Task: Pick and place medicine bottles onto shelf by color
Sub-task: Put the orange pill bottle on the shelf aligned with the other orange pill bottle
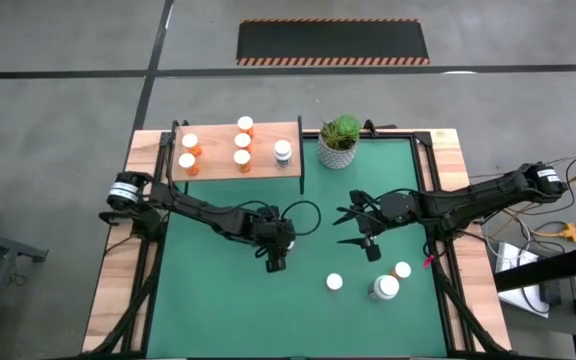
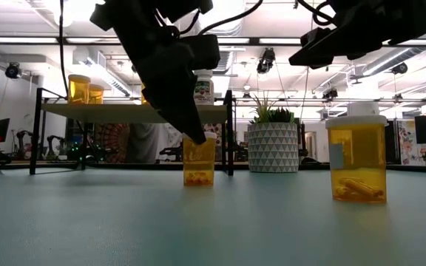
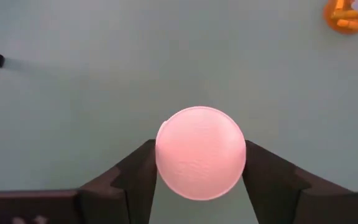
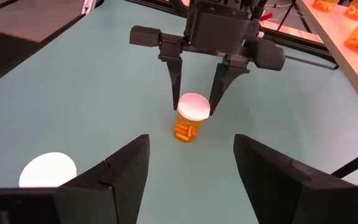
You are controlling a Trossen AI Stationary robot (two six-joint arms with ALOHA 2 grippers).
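Note:
My left gripper (image 1: 276, 258) points down at mid-table and is shut on a small orange bottle with a white cap (image 4: 191, 118), which stands on the green mat. My right gripper (image 1: 365, 231) is open and empty, a little to the right of it and above the mat. Three more bottles stand near the front right: a white-capped one (image 1: 334, 283), a larger one (image 1: 385, 288) and a small orange one (image 1: 402, 270). The wooden shelf (image 1: 268, 170) at the far left bears several orange bottles (image 1: 190, 143) and one white bottle (image 1: 282, 151). My left gripper pinches the bottle's white cap (image 3: 166, 155) between its two fingers (image 3: 138, 171), one on each side of the rim. The fingers come from above, pointing down. The bottle stands upright with its base (image 2: 198, 182) on the mat.
A green plant in a white patterned pot (image 1: 339, 142) stands at the far edge, just right of the shelf. The black posts of the shelf (image 2: 230, 133) stand behind the held bottle. Open mat lies at the front left.

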